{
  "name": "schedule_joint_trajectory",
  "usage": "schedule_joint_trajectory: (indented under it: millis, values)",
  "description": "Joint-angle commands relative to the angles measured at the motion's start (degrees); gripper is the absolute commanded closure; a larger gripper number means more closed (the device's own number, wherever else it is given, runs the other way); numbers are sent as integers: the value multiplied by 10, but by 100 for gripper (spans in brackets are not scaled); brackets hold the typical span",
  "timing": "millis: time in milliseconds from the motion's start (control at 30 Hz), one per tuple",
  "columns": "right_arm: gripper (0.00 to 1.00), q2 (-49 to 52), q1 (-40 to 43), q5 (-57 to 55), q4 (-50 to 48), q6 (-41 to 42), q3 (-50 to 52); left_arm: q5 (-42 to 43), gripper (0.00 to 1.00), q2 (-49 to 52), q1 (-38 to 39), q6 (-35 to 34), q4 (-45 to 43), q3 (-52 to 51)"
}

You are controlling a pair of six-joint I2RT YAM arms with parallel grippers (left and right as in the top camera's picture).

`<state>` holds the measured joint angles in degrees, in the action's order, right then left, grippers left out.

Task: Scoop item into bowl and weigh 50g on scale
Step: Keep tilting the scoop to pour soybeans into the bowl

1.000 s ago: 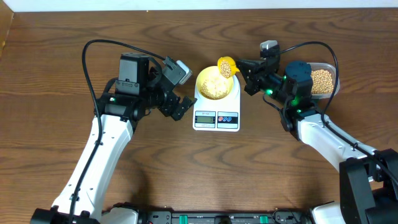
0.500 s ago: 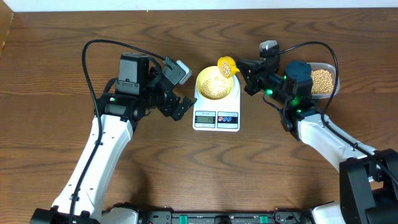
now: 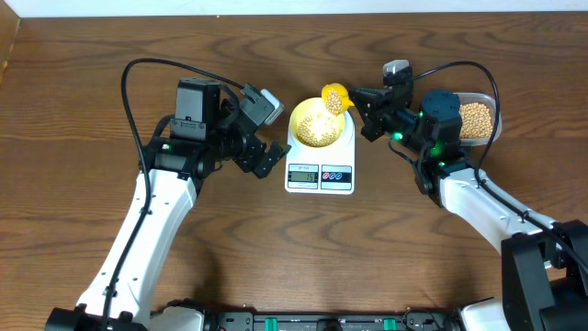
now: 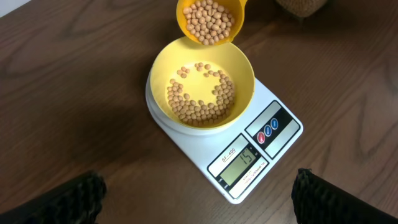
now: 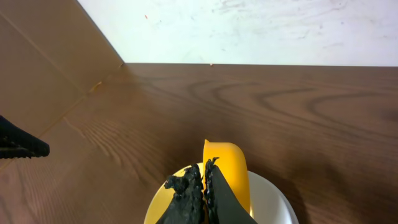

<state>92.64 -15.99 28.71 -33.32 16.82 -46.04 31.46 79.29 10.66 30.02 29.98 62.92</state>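
Tan beans thinly cover the bottom of the yellow bowl, which sits on the scale behind its display. A bean-filled scoop, clenched in the right gripper, overhangs the bowl's rim opposite the display. The left gripper, spread wide and empty, hovers left of the scale over bare table.

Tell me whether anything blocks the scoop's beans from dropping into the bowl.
Nothing visible does. The beans sit in the scoop, held by the right claw over the bowl's rim; the bowl lies open on the scale.
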Motion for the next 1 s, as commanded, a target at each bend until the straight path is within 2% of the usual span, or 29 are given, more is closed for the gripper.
schedule_joint_trajectory:
  millis: [0, 967]
  values:
    - [99, 4, -6, 3, -1, -18, 0, 9, 2, -6, -1, -3, 0, -4]
    - [99, 4, -6, 3, -1, -68, 0, 9, 2, -6, -1, -3, 0, -4]
